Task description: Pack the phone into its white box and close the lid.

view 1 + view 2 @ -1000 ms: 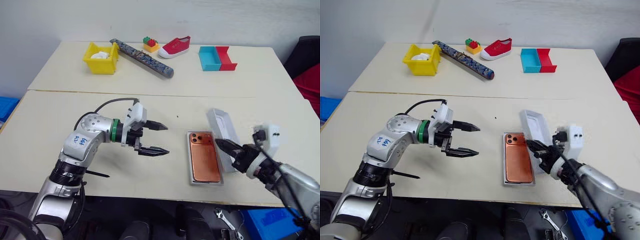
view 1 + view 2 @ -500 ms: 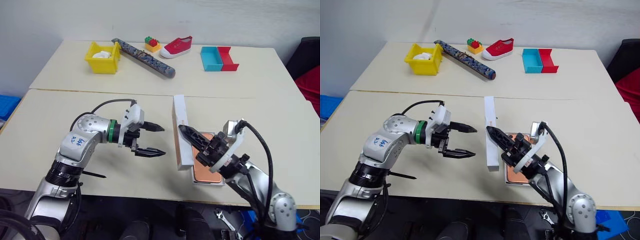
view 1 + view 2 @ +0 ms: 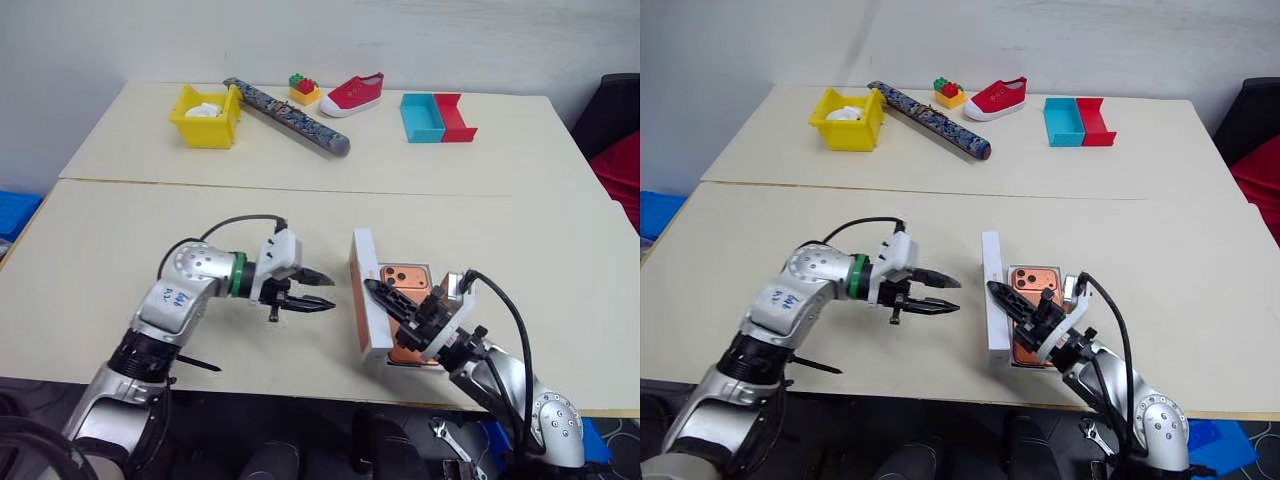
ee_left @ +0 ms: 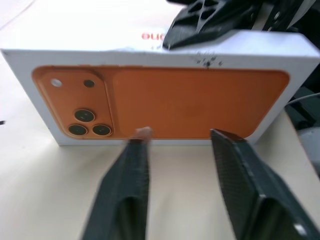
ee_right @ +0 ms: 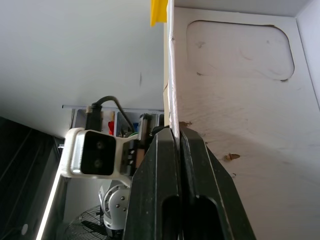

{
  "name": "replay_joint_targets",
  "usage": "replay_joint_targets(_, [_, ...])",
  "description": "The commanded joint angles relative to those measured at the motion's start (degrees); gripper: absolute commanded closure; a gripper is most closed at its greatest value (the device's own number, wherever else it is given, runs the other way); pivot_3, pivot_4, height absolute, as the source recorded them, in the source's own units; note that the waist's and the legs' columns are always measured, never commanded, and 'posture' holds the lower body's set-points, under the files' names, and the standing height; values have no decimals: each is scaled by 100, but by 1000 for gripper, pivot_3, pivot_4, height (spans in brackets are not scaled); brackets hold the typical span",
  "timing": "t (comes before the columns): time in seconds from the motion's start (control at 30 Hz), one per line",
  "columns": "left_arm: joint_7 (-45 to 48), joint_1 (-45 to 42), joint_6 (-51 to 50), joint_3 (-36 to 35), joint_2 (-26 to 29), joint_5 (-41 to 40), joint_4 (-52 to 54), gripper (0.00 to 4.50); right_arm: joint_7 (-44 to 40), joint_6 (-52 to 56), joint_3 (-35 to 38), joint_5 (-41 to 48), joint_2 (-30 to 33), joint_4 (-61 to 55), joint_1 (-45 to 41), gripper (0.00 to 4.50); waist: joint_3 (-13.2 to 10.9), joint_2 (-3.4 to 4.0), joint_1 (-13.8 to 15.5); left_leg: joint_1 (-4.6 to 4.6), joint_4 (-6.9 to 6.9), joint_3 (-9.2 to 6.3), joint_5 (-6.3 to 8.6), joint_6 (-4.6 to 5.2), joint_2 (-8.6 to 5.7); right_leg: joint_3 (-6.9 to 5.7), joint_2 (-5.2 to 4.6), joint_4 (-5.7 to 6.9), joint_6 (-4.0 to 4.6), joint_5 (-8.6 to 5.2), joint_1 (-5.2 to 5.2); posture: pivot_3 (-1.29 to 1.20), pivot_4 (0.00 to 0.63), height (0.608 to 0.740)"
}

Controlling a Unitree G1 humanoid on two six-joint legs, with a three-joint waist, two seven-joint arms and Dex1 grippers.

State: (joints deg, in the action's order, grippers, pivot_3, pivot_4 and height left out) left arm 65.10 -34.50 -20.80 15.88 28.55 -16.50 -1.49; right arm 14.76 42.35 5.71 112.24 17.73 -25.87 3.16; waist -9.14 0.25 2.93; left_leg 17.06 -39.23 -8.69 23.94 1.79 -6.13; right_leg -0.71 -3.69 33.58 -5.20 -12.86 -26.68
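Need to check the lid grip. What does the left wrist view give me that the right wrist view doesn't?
Left wrist view: the lid's printed orange outer face, standing on its long edge on the table, with the left gripper's open fingers just short of it. Right wrist view: the lid's white inside with the camera outline, and its wall pinched in the shut right gripper. Both: the lid, with the right gripper on it.

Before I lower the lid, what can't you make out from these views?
- Phone: its lower part, hidden behind the right claw in the eye views.
- White box: its floor, covered by the phone; its left wall, behind the lid.
- Printed red text on the lid's side, left wrist view: cut short by the right claw.
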Motion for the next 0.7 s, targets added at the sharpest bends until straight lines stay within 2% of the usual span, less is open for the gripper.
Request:
replay_joint_targets(0.03, [-11,-272,282,136,-243,173,-153,4069,-55,-60,121,76,167,-330,201,4500,1,-2,2,0,0,0,0,0,0,0,0,0,-1,0,0,0,150,740])
replay_joint_targets(0.07, [-5,-311,337,172,-311,218,-231,4387,-43,-91,122,75,227,-382,249,4500,1,-2,-3,0,-1,0,0,1,-2,1,-2,-1,-1,1,0,0,150,740])
replay_joint_targets(0.1, [5,-338,379,189,-359,253,-293,4474,-28,-118,109,74,288,-421,283,4500,1,-2,-4,0,-1,2,0,1,-2,2,-3,0,-2,1,0,0,150,740])
replay_joint_targets(0.23, [30,-456,463,245,-541,328,-495,4474,-213,-183,62,27,460,-669,463,4500,2,-2,-5,0,-1,1,0,1,0,1,-2,1,-2,1,0,0,150,740])
replay_joint_targets(0.33, [88,-498,479,245,-601,339,-572,4500,-228,-314,79,75,483,-784,589,3941,2,-2,-5,1,-1,2,0,1,0,3,-3,2,-2,1,0,0,150,740])
replay_joint_targets(0.6, [128,-553,531,313,-790,386,-684,4500,-609,-312,738,-171,1380,-1421,1182,1308,3,-3,26,2,-5,0,0,4,-3,1,-6,-2,-4,2,3,0,150,740])
replay_joint_targets(0.7, [141,-583,542,320,-857,393,-739,4500,-1003,-289,1208,-304,1819,-1599,1455,1308,3,-4,29,3,-6,1,1,7,-3,2,-7,-5,-6,3,5,0,150,740])
